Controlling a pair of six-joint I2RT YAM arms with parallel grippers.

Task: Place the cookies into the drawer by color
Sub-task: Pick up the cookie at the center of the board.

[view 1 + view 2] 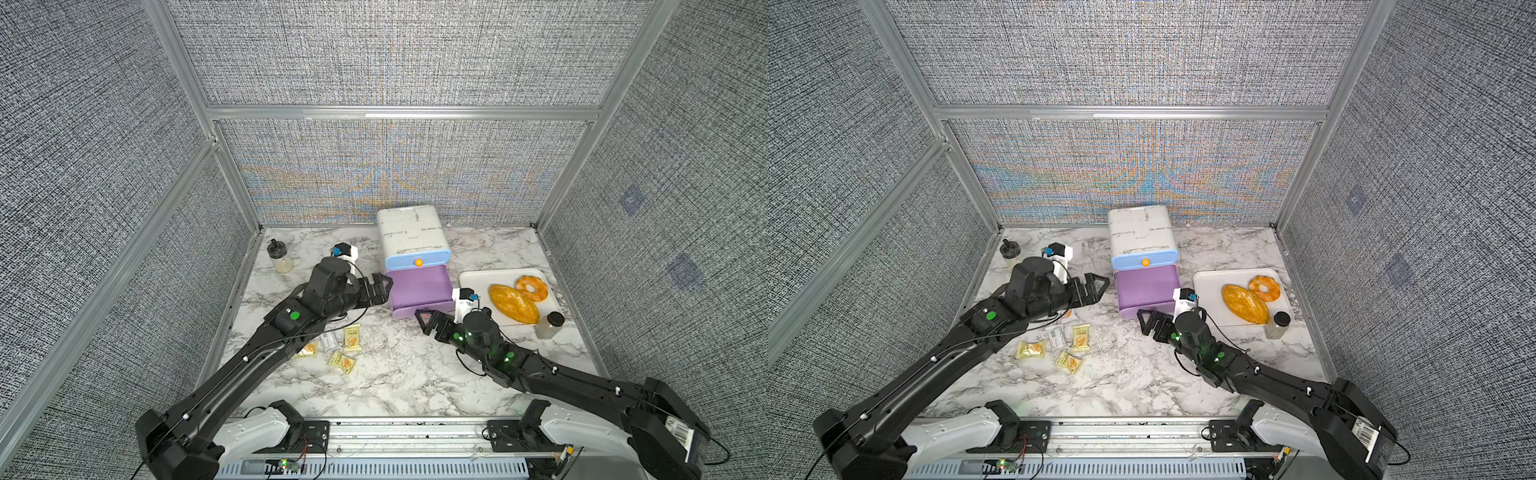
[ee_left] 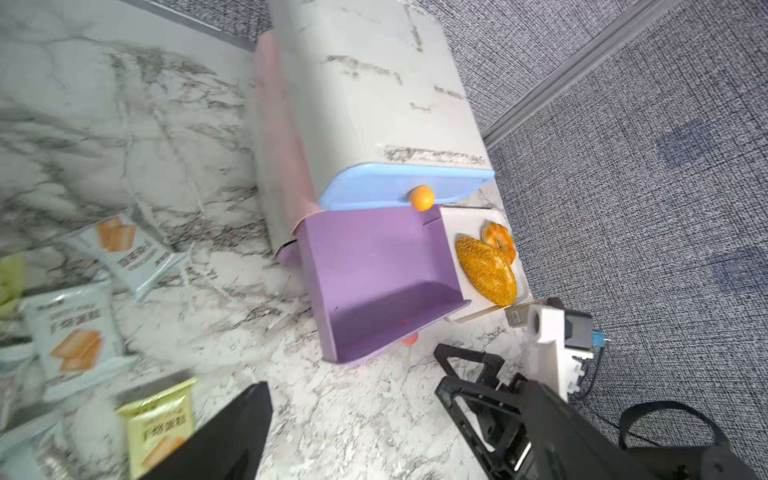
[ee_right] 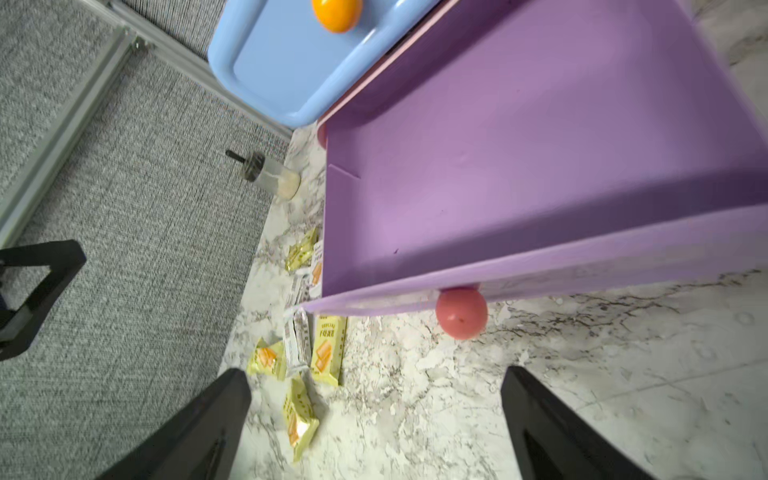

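Observation:
The white drawer cabinet point(image 1: 411, 237) point(image 1: 1140, 232) stands at the back of the table. Its purple drawer point(image 1: 419, 293) point(image 3: 519, 166) is pulled out and holds nothing; the blue drawer point(image 1: 417, 259) above it is closed. Yellow-green cookies point(image 1: 351, 338) point(image 1: 1069, 361) point(image 3: 328, 349) and white cookies point(image 2: 75, 336) point(image 1: 1055, 336) lie on the table to the left, partly under my left arm. My left gripper point(image 1: 380, 289) point(image 2: 374, 449) is open and empty beside the drawer's left wall. My right gripper point(image 1: 428, 320) point(image 3: 374, 436) is open and empty in front of the pink knob point(image 3: 461, 311).
A white tray point(image 1: 473, 280) to the right of the cabinet holds a bread loaf point(image 1: 513, 303) and a ring pastry point(image 1: 532, 287). A black-lidded jar point(image 1: 550, 326) stands at the tray's front corner. A small bottle point(image 1: 280, 257) is at the back left.

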